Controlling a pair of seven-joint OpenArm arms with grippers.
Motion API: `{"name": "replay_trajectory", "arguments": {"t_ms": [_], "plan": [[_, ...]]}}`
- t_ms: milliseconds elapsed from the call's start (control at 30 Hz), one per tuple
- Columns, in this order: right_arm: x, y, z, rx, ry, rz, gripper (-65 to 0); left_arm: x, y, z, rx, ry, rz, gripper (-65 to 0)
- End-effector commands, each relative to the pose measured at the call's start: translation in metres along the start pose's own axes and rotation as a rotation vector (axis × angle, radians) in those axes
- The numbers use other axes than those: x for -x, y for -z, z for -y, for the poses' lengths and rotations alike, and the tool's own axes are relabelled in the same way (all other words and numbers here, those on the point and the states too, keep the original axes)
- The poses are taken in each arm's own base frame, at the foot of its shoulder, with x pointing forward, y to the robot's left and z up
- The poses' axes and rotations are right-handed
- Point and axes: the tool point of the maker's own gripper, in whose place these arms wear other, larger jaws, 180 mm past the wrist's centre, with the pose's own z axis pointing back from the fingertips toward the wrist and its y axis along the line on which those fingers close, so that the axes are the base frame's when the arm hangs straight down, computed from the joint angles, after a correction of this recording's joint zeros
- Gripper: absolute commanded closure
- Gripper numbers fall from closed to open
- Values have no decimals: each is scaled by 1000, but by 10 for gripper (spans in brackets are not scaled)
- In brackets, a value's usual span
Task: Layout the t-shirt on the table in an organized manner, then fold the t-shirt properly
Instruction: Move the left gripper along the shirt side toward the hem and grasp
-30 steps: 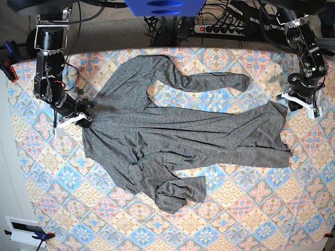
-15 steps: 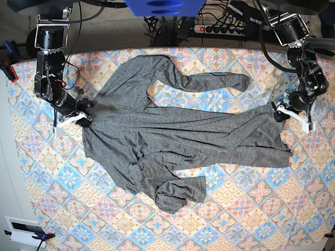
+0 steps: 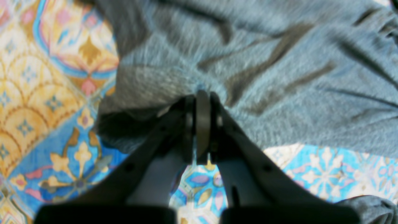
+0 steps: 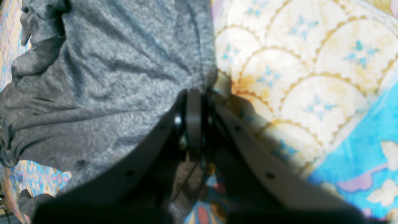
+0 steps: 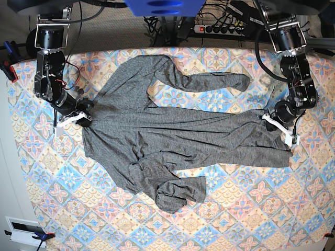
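the t-shirt lies spread across the middle of the table in the base view, its body running from left of centre to the right side, one long sleeve reaching toward the upper middle and the other curled into a bunched loop at lower centre. bare patterned cloth shows all round it: a wide band along the bottom of the frame, a narrower strip at the left edge and another at the far right. the table's far edge runs along the top of the frame, with cables and a power strip beyond it.

the right gripper, at the left of the base view, sits at the shirt's left edge. its wrist view shows what the overhead cannot: the jaws pressed together on the shirt's edge, with grey knit filling the left of that frame and cream and blue tiles the right.

the left gripper, at the right of the base view, is above the table at the shirt's right end. its wrist view, blurred, shows the jaws closed with fabric puckered at their tip, the knit spreading across the upper frame and patterned cloth at the left and bottom.
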Motion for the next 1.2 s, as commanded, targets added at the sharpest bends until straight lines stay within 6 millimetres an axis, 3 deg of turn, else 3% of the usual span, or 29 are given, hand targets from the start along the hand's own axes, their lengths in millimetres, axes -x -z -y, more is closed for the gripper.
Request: {"name": "replay_trajectory", "arguments": {"t_ms": [0,167,233,333,500,700,967,1167], "plan": [[5,-4,18,75,-18,-40,-1,-32,-11,-10,-22,-9,88,0],[11,-1,12,60,-5,-46,-1,-55,-9,-36,-41,-135,136,0],[16,-1,14,64,-2,-54,-1,-55,-2,-42,-37,-188,125,0],[32,0,13,61,15,-77,-1,-57,11,-45,-19,-245,103,0],[34,1,11,57,19,-78,-1,-55,27,-45,2,-307,76,0],[34,1,11,57,19,-78,-1,-63,29,-44,2,-305,120,0],[34,1,11,57,20,-80,-1,-123,19,-29,46,-298,220,0],[43,5,4,45,-3,-107,-1,-157,20,-2,91,-366,273,0]]}}
